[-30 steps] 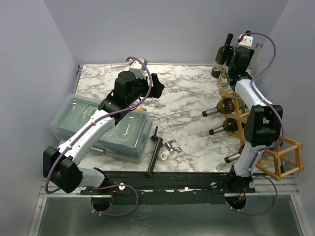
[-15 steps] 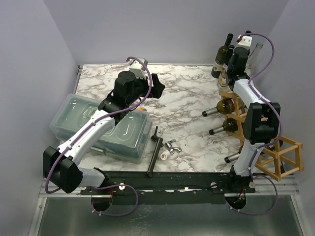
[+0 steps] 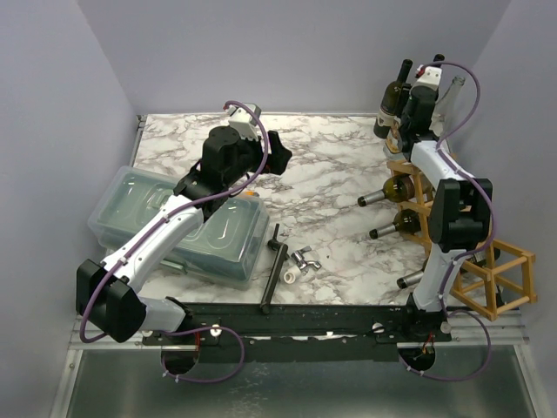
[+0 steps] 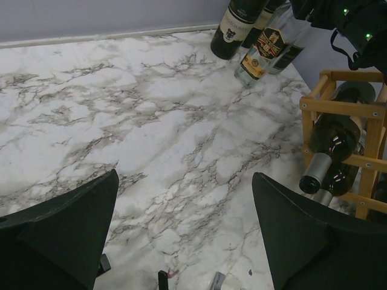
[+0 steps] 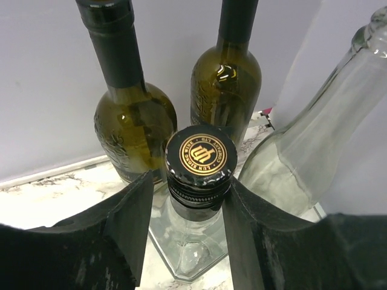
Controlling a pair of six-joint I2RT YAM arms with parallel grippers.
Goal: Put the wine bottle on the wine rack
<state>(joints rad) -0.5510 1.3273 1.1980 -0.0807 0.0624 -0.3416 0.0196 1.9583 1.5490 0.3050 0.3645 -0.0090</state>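
Note:
Several bottles stand at the table's far right corner. In the right wrist view a clear square bottle with a black and gold cap [image 5: 201, 158] stands in front of two dark green bottles [image 5: 134, 118] and beside a tall clear bottle [image 5: 314, 139]. My right gripper [image 5: 190, 181] is closing, its jaws either side of that capped neck; the right finger touches it and the left stands a little off. The wooden wine rack [image 3: 489, 277] holds three bottles lying down [image 3: 393, 190]. My left gripper [image 4: 184, 223] is open and empty above the marble.
A clear lidded plastic bin [image 3: 174, 218] lies at the left under my left arm. A black bar [image 3: 274, 270] and small metal and white parts [image 3: 298, 266] lie near the front middle. The rack also shows in the left wrist view [image 4: 369, 109].
My right arm has shifted slightly left, bringing its gripper in over the corner bottles. The left arm has not moved.

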